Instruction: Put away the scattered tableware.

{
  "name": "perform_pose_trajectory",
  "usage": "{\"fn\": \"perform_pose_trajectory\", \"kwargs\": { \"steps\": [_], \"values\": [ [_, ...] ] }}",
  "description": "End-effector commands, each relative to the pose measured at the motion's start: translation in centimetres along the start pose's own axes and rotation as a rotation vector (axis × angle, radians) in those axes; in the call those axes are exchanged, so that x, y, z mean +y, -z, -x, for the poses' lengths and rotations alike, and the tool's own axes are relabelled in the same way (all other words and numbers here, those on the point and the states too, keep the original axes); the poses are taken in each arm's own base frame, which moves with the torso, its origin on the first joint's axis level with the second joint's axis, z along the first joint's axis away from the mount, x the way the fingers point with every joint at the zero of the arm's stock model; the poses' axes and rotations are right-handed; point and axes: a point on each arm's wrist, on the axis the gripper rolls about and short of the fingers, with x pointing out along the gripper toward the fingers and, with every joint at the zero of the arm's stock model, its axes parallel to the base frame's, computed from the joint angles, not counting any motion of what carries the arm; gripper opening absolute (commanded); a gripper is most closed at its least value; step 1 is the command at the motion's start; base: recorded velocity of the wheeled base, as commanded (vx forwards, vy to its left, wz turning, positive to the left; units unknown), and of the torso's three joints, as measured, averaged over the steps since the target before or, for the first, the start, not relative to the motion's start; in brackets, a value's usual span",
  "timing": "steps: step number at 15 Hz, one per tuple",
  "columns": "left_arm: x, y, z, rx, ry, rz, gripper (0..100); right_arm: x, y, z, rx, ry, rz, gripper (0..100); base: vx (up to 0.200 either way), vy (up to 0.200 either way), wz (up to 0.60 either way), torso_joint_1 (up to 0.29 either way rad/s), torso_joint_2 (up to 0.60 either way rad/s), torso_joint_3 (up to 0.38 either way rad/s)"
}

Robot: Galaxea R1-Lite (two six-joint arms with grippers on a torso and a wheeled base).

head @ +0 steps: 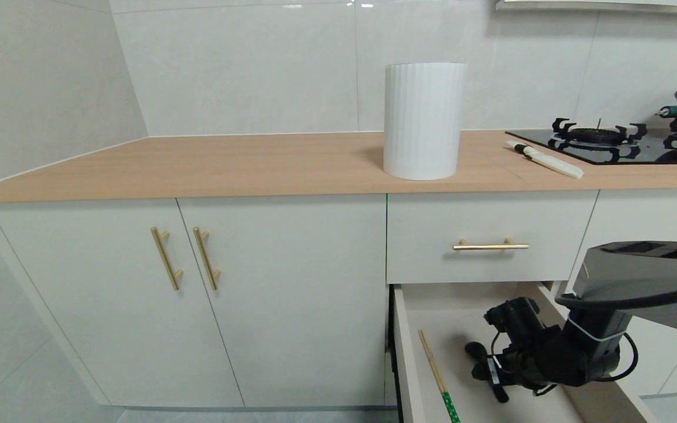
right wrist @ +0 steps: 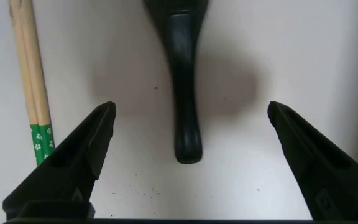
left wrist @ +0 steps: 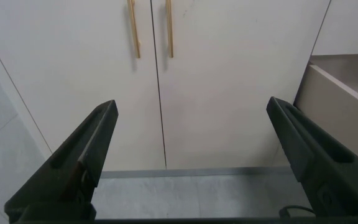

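The black spoon [right wrist: 185, 74] is cut off at its bowl end; only its glossy handle is plain. It lies on the drawer [head: 404, 346] floor under the released right claw [right wrist: 190, 107], apart from both fingers. Beside it lie wooden chopsticks [right wrist: 30, 74] with green flowered ends. The left claw [left wrist: 191, 109] hangs released before cabinet doors [left wrist: 229, 81].

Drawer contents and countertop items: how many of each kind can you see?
Chopsticks: 2, in the drawer
Black spoon: 1, in the drawer
Knife: 1, on the countertop
White container: 1, on the countertop
Total: 5
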Motion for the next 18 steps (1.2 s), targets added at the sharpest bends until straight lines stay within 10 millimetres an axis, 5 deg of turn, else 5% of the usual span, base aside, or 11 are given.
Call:
{"fn": "perform_pose_trajectory", "kwargs": {
  "steps": [1, 5, 8, 13, 18],
  "values": [
    [0.0, 0.0, 0.0, 0.0, 0.0, 0.0, 100, -0.2, -1.5, 2.5, -0.075, 0.016, -0.044, 100, 0.0, 0.0, 0.0, 0.0, 0.0, 0.0],
    [0.0, 0.0, 0.0, 0.0, 0.0, 0.0, 100, -1.4, -4.3, 12.7, -0.197, -0.01, -0.08, 100, 0.0, 0.0, 0.0, 0.0, 0.0, 0.0],
    [0.0, 0.0, 0.0, 0.0, 0.0, 0.0, 100, -1.8, -4.5, 17.8, -0.242, -0.028, -0.076, 100, 0.0, 0.0, 0.0, 0.0, 0.0, 0.0],
    [0.0, 0.0, 0.0, 0.0, 0.0, 0.0, 100, -0.7, -3.3, 22.9, -0.256, -0.08, -0.017, 100, 0.0, 0.0, 0.0, 0.0, 0.0, 0.0],
    [0.0, 0.0, 0.0, 0.0, 0.0, 0.0, 100, -0.4, -2.8, 23.6, -0.244, -0.089, 0.006, 100, -0.04, 0.0, 0.0, 0.0, 0.0, 0.0]
  ]
}}
